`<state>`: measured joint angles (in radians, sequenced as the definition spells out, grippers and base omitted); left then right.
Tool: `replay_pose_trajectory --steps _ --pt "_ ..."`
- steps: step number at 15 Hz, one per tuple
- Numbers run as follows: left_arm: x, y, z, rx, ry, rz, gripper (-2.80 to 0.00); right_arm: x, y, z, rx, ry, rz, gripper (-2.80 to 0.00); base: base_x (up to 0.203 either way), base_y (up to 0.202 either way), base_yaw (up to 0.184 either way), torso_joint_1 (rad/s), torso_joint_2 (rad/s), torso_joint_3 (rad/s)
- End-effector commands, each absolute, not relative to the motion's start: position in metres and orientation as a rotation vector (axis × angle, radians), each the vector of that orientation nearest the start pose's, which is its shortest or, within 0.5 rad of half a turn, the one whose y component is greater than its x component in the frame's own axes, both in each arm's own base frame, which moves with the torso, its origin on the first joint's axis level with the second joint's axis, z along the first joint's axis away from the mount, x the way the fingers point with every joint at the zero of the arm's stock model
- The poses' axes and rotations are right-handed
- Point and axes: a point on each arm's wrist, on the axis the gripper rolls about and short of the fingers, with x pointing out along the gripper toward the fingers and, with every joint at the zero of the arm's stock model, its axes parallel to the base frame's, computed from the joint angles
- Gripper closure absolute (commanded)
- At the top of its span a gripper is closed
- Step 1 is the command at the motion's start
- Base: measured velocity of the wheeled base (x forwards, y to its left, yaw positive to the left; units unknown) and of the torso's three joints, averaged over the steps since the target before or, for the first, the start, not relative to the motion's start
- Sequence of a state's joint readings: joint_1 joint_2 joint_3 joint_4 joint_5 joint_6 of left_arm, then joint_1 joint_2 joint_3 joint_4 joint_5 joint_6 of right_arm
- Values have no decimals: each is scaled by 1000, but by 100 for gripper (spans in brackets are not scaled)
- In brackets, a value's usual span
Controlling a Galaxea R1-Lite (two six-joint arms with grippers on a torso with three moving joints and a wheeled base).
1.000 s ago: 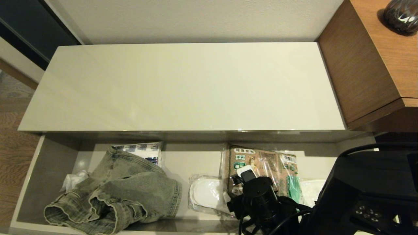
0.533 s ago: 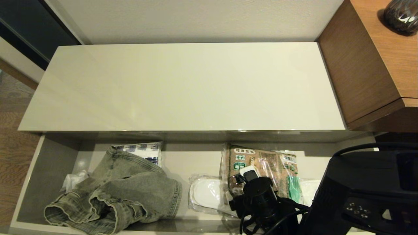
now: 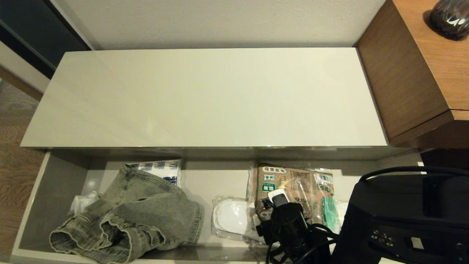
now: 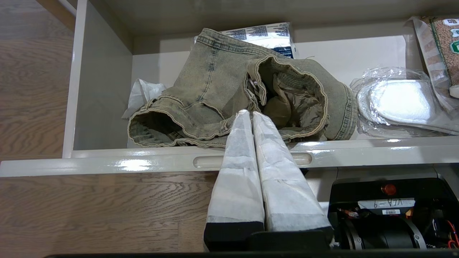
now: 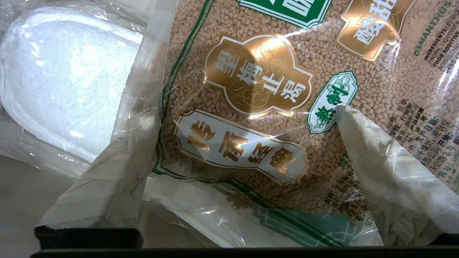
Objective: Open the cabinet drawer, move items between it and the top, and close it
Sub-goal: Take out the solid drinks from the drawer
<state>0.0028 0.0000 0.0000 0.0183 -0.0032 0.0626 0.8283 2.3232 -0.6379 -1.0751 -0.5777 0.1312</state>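
The cabinet drawer (image 3: 55,198) stands pulled open below the bare top (image 3: 205,99). The grey-green denim garment (image 3: 146,212) lies crumpled in the drawer's left half. The bag of brown granules (image 3: 296,183) lies flat right of centre. My right gripper (image 3: 278,198) is down on that bag (image 5: 258,71). The right gripper (image 5: 245,109) is open, its fingertips (image 5: 143,122) spread across the bag's near end. My left gripper (image 4: 249,113) is shut and empty, hovering at the drawer's front rim (image 4: 143,163) and pointing at the denim (image 4: 215,82).
Plastic-wrapped white slippers (image 3: 231,218) lie between denim and bag, partly under the bag. A white-and-blue packet (image 3: 157,168) sits behind the denim, with crumpled white plastic (image 3: 80,201) at its left. A wooden cabinet (image 3: 414,73) with a dark vase (image 3: 449,16) borders the top's right end.
My right arm has shifted a little left and toward the drawer's front, with its gripper staying over the bag. The items in the drawer have not moved.
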Motion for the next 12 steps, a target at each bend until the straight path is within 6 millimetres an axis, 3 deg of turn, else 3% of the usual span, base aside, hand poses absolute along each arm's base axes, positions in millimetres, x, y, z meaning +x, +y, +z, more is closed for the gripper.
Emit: replay_pose_trajectory --steps 1,6,12 --pt "-23 0 74 63 20 -1 0 240 243 -22 -269 480 206 -280 0 0 0 0 0 0" --pt "-23 0 74 63 20 -1 0 240 244 -29 -292 487 180 -280 0 0 0 0 0 0" --pt "-23 0 74 63 20 -1 0 233 249 -25 -356 476 220 -280 0 0 0 0 0 0"
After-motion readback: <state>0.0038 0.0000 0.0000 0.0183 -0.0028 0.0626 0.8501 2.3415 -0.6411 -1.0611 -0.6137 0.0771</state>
